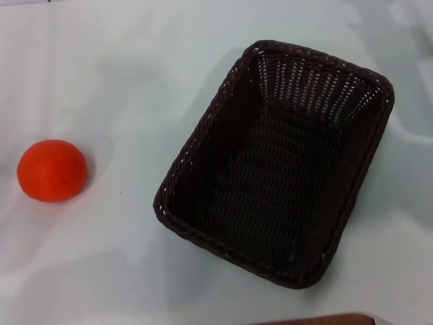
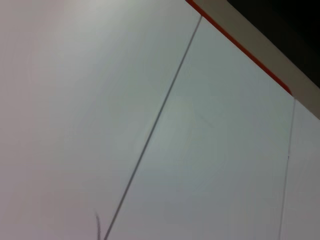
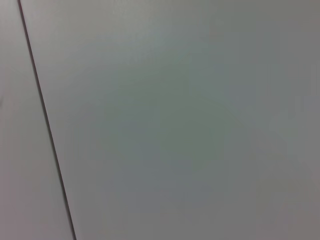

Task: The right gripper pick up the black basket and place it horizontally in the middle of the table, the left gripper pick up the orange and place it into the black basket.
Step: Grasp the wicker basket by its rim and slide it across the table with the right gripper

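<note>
The black basket (image 1: 277, 162) stands on the table (image 1: 122, 68) right of centre in the head view. It is empty and turned at a slant, its long side running from near left to far right. The orange (image 1: 52, 170) lies on the table at the left, well apart from the basket. Neither gripper shows in any view. The left wrist view shows only a pale upright surface (image 2: 100, 100) with a thin seam and a red-edged border. The right wrist view shows only pale surface (image 3: 190, 125) with a seam.
A brown edge (image 1: 318, 319) shows at the bottom of the head view, near the basket's near corner. Pale table surface lies between the orange and the basket.
</note>
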You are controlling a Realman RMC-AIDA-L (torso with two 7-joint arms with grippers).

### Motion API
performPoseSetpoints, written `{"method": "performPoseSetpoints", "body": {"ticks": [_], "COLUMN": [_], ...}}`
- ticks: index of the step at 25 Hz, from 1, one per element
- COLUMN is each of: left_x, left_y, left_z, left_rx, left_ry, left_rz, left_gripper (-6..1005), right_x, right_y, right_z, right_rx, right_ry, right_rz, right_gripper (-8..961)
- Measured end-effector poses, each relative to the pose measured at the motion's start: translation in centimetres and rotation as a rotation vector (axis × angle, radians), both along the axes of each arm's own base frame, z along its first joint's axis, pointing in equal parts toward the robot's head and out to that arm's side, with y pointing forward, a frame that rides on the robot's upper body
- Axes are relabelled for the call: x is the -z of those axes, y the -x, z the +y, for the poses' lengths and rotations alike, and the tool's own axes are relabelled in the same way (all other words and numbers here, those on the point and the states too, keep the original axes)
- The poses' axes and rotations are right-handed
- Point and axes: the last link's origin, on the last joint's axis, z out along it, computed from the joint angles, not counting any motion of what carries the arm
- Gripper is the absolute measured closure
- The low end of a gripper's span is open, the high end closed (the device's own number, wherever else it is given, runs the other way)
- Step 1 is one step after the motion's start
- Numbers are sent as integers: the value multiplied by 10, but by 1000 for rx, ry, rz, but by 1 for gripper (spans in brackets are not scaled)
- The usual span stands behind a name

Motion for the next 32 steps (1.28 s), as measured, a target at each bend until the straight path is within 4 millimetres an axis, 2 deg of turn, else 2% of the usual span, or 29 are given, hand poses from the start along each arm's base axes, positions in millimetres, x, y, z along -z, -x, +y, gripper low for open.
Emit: {"method": "performPoseSetpoints", "body": {"ticks": [4, 10, 15, 20, 21, 22, 27, 32], "left_x": [1, 3, 3, 5, 6, 6, 5, 7], "left_y": [1, 3, 4, 7, 7, 7, 8, 9], "left_z": [-1, -2, -3, -4, -5, -5, -5, -6], "left_rx": [-16, -32, -39, -57, -60, -60, -66, -72], "left_ry": [-14, -18, -18, -20, -19, -19, -26, -27], "left_rz": [-15, -34, -36, -54, -59, -59, -65, -78], "left_gripper": [697, 438, 267, 100, 99, 99, 95, 95], "right_x": [0, 2, -6, -22, -26, -26, -39, -47], "right_y": [0, -2, 15, 41, 49, 49, 75, 98], "right_z": [0, 3, 19, 31, 32, 32, 35, 30], "right_rx": [0, -2, -125, -190, -164, -164, -22, 81], "right_ry": [0, 58, 300, 678, 859, 859, 1204, 1349], "right_rz": [0, 42, 45, -37, -93, -93, -265, -439], "right_gripper": [87, 88, 87, 87, 87, 87, 88, 88]}}
